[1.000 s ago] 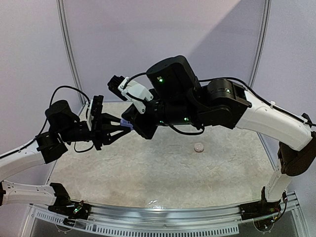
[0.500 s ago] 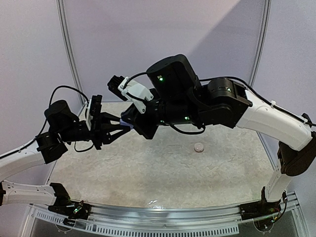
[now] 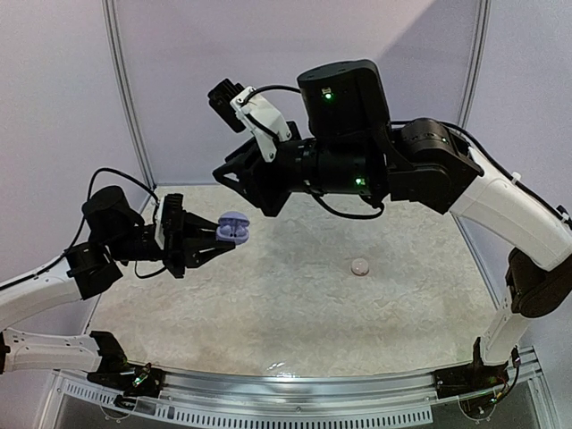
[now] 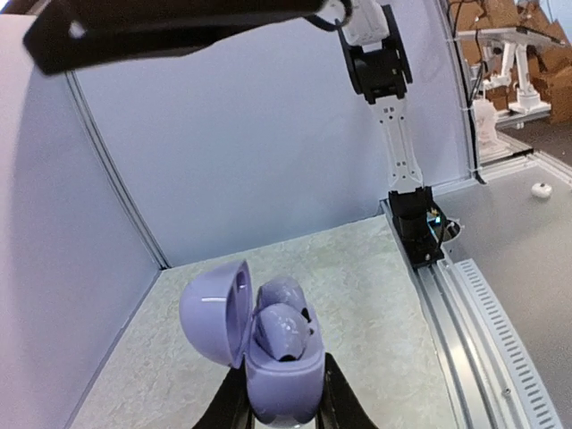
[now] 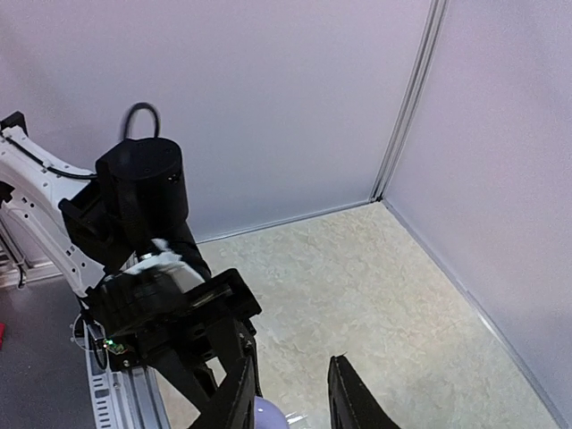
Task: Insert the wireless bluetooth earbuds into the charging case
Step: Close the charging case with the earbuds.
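The right gripper (image 3: 239,179) has just pulled up and back. A moment ago it was pressed in against the left one, and now it hangs well above, fingers parted with nothing between them in its own wrist view. That leaves the charging case (image 3: 234,228) in plain sight, pinched at its base by the left gripper (image 3: 207,247) and held in the air over the left part of the table (image 3: 295,304). From the left wrist the lid stands open to one side. Two rounded lavender shapes that I take for the earbuds (image 4: 284,327) sit in the lower half, one behind the other. If both are truly seated, the inserting looks done and only closing the lid would remain, though I can't tell how deep they sit. A small pale object (image 3: 360,265) lies alone on the table, too tiny to identify. I can read no brand, label or writing anywhere — only green indicator lights on both arms.
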Controlling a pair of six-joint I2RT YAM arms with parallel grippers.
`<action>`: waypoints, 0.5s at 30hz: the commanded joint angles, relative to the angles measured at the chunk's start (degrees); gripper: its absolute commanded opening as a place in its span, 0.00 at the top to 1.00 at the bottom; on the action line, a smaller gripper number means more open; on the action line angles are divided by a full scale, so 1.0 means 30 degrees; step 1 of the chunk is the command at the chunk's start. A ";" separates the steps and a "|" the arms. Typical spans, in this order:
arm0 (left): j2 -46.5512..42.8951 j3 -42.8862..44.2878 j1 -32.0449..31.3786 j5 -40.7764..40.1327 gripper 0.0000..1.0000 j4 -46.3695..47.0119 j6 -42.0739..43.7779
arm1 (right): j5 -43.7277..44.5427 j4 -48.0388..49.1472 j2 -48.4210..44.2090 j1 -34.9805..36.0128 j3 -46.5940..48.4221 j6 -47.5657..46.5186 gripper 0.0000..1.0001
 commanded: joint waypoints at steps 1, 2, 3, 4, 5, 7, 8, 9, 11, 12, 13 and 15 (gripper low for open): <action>-0.0349 0.0311 0.0097 0.0209 1.00 -0.2582 0.8340 | -0.1325 -0.2133 0.0448 -0.1049 0.0227 0.3041 0.70; -0.0370 0.0387 0.0075 0.0027 1.00 -0.3213 1.0160 | -0.1554 -0.2563 0.0687 -0.1083 0.0338 0.3179 0.70; -0.0402 0.0433 0.0069 -0.0138 1.00 -0.3698 1.1801 | -0.1744 -0.2994 0.1023 -0.1066 0.0524 0.3250 0.71; -0.0424 0.0486 0.0068 -0.0324 1.00 -0.3975 1.2918 | -0.1991 -0.3462 0.1526 -0.1075 0.0760 0.3349 0.71; -0.0423 0.0537 0.0068 -0.0482 1.00 -0.4156 1.4060 | -0.2282 -0.3857 0.1821 -0.1083 0.0925 0.3509 0.72; -0.0443 0.0568 0.0068 -0.0656 1.00 -0.4303 1.5220 | -0.3050 -0.4394 0.2433 -0.1073 0.1152 0.3605 0.73; -0.0444 0.0587 0.0068 -0.0773 1.00 -0.4310 1.5590 | -0.3462 -0.4468 0.2717 -0.1090 0.1164 0.3735 0.73; -0.0459 0.0612 0.0068 -0.0901 1.00 -0.4297 1.5846 | -0.3993 -0.4474 0.2843 -0.1069 0.1106 0.3807 0.73; -0.0477 0.0576 0.0046 -0.1246 1.00 -0.4251 1.6297 | -0.4281 -0.4583 0.3043 -0.1079 0.1024 0.3926 0.74; -0.0518 0.0521 0.0043 -0.1396 1.00 -0.4198 1.6498 | -0.4897 -0.4804 0.3148 -0.1091 0.0987 0.3977 0.75; -0.0560 0.0492 0.0061 -0.1565 1.00 -0.4085 1.6545 | -0.5205 -0.5010 0.3249 -0.1089 0.0979 0.3977 0.75; -0.0616 0.0456 0.0052 -0.1890 1.00 -0.3978 1.6508 | -0.5711 -0.5348 0.3358 -0.1068 0.0909 0.3985 0.76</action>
